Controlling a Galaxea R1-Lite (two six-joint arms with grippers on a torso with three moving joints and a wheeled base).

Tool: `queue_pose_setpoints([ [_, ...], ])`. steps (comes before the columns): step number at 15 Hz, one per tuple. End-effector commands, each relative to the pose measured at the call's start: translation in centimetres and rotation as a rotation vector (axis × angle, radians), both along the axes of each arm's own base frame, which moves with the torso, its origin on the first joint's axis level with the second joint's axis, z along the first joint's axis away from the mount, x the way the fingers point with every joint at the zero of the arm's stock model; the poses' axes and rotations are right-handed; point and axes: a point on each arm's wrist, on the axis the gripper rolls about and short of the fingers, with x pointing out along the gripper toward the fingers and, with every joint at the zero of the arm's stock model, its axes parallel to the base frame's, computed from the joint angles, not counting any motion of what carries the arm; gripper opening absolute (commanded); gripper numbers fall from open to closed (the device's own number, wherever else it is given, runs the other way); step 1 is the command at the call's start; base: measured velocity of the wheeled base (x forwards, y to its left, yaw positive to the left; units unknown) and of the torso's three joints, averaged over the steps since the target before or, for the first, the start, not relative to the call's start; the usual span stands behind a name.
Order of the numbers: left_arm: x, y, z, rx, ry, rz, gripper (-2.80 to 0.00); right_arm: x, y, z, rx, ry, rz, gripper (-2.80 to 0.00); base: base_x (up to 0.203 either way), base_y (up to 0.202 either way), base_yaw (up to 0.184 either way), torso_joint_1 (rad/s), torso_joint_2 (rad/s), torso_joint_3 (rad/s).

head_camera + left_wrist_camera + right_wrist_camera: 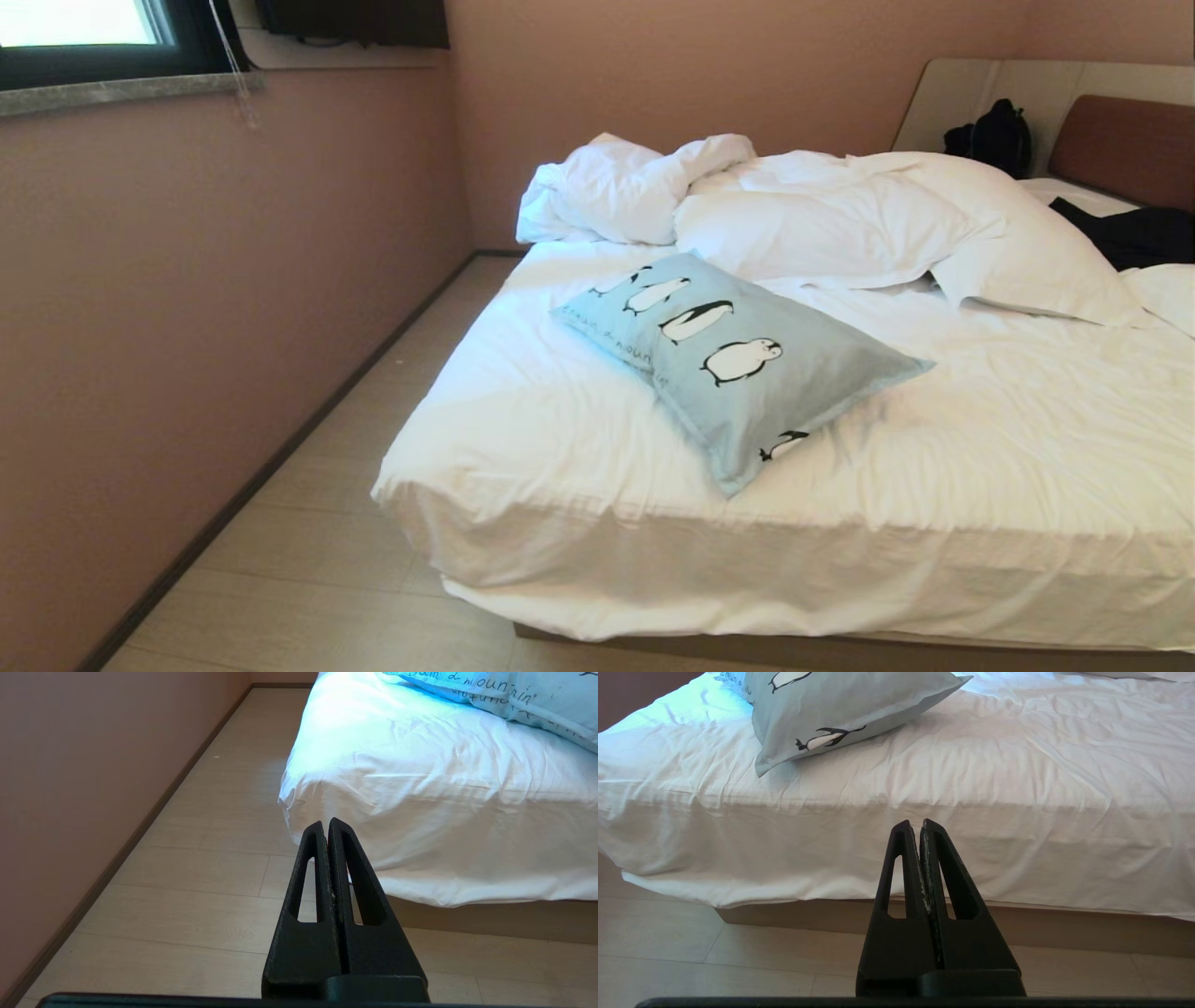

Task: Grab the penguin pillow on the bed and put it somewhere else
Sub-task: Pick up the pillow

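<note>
The light-blue penguin pillow (738, 359) lies flat on the bed (980, 467), near its front left corner, with one corner pointing at the front edge. A corner of the pillow (840, 709) shows in the right wrist view, and its lettered edge (514, 695) in the left wrist view. My left gripper (326, 823) hangs shut and empty over the floor off the bed's left corner. Before the bed's front side, above mattress height, my right gripper (920, 825) is shut and empty. Neither arm appears in the head view.
A crumpled white duvet (840, 215) and white pillow (1036, 261) lie behind the penguin pillow. A black bag (994, 135) sits by the brown headboard (1125, 145), dark clothing (1134, 233) beside it. A pink wall (187, 327) borders a strip of wooden floor (317, 523) left of the bed.
</note>
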Motion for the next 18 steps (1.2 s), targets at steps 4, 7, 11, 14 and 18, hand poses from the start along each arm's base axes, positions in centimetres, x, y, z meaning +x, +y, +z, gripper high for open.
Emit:
queue_pose_setpoints([
  [4,0.01,0.0,-0.07,0.0,0.003,0.001,-2.8,-0.01,0.0,0.01,0.0,-0.001,0.0,-2.8,0.0,0.0,0.0,0.0,0.0,0.0],
  [7,0.01,0.0,-0.05,0.002,0.002,0.001,-2.8,-0.01,0.0,0.01,-0.002,-0.001,0.0,-2.8,0.0,0.0,0.0,0.0,0.0,0.0],
  [11,0.01,0.0,-0.04,0.002,0.0,0.001,-2.8,-0.01,0.0,0.01,-0.002,-0.001,0.002,-2.8,0.038,0.0,0.001,0.0,0.0,0.002],
  [14,0.01,0.0,-0.04,0.0,0.0,0.001,-2.8,-0.01,0.0,0.01,-0.002,-0.001,0.002,-2.8,0.198,0.0,-0.003,0.004,0.0,-0.003],
  [18,0.01,0.0,-0.04,0.0,0.0,0.001,-2.8,-0.01,0.0,0.01,-0.002,-0.001,0.001,-2.8,0.197,0.0,0.001,0.003,0.0,0.002],
])
